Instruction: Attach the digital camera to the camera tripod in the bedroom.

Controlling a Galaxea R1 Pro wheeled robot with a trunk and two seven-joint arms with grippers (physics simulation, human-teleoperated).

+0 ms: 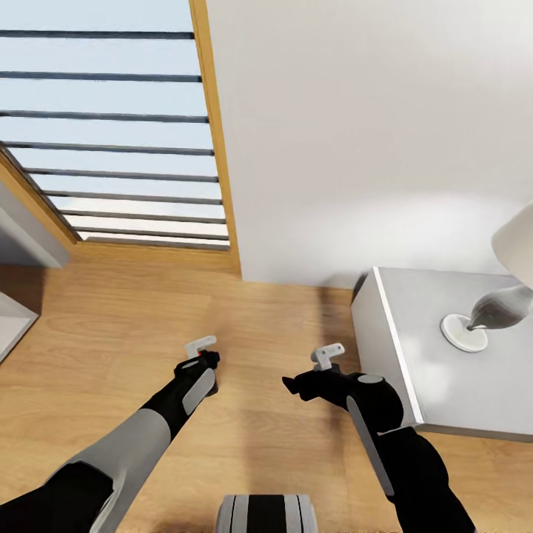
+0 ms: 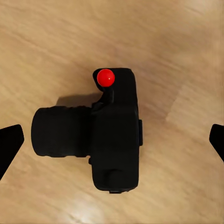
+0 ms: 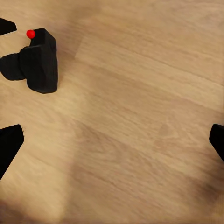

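Observation:
The digital camera (image 2: 112,140) is a small black box with a stubby lens and a round red button (image 2: 106,77). It lies on the light wood floor (image 2: 177,56), straight below my left gripper (image 2: 112,140), whose black fingertips (image 2: 10,142) stand wide apart on either side of it, not touching. In the head view the left gripper (image 1: 201,354) hangs low over the floor and covers the camera. My right gripper (image 3: 112,144) is open and empty over bare floor, with the camera (image 3: 39,60) off to one side. The camera tripod is out of view.
A grey bedside cabinet (image 1: 400,348) with a white lamp base (image 1: 465,333) stands close to my right arm. A white wall (image 1: 355,133) rises ahead. A wood-framed glass door with dark horizontal rails (image 1: 111,133) is at the left. My base (image 1: 266,514) shows at the bottom edge.

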